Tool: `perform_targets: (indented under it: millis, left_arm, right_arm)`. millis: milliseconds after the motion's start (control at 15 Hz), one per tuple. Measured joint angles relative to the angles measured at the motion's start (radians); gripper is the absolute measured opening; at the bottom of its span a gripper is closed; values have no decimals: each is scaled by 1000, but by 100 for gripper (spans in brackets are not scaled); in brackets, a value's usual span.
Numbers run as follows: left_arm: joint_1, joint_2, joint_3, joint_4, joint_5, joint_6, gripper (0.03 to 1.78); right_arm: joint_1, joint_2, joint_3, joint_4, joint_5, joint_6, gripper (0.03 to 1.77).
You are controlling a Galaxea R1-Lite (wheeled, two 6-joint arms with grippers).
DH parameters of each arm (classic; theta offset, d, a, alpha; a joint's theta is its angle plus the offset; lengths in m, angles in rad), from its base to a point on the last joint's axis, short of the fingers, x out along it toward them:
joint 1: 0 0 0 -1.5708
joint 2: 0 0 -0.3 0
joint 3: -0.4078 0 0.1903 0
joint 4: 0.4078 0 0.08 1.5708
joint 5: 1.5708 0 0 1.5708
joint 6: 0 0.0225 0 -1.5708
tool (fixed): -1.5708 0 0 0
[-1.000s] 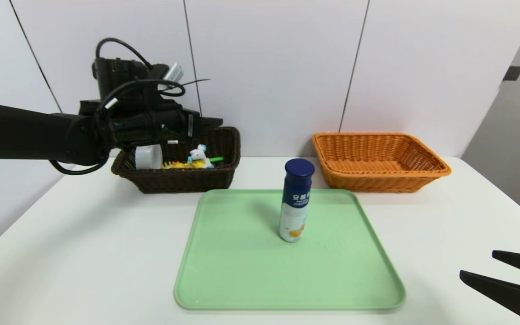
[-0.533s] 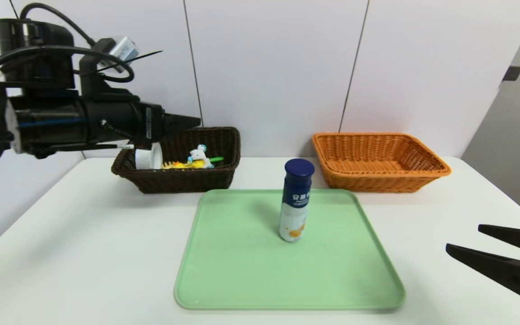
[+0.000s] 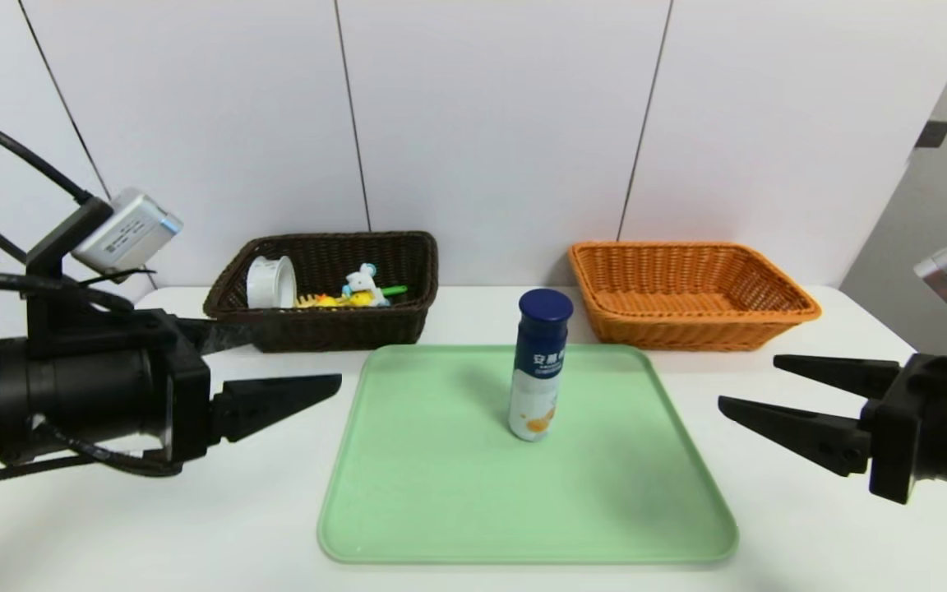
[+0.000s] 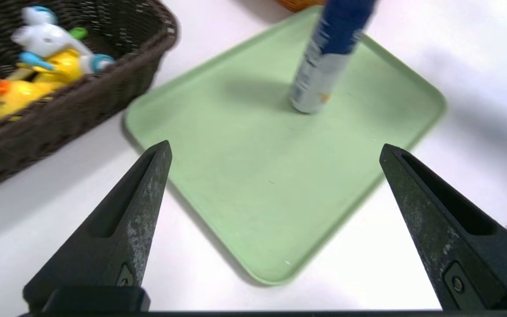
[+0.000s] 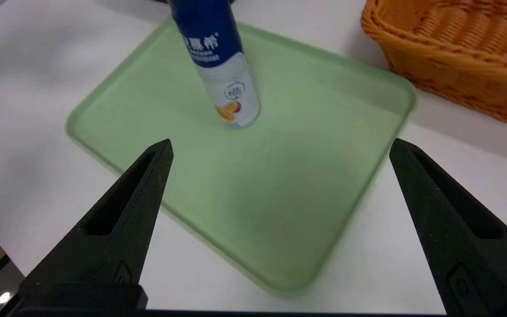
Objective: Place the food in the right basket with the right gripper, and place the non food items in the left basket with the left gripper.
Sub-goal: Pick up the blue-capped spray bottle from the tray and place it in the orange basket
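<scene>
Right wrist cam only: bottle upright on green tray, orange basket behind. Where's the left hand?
Observer: Left hand is open and empty, hovering off the green tray's left edge, apart from the bottle.
Operator: What's in the left basket?
Observer: The dark brown basket holds a white roll, a yellow toy and a small white toy.
Operator: Orange basket loaded?
Observer: No, the orange basket has nothing in it.
</scene>
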Motion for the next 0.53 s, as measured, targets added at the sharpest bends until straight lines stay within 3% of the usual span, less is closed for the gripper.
perform_targets:
  millis: [267,533]
  left_arm:
    - [-51,-14,-21,-1,-69,4,168]
    - [-56,-7,-46,1,-66,3,169]
  right_arm:
    - [74,142,-21,-152,-4,-1,170]
    - [151,299,-70,-272,-14,-27,170]
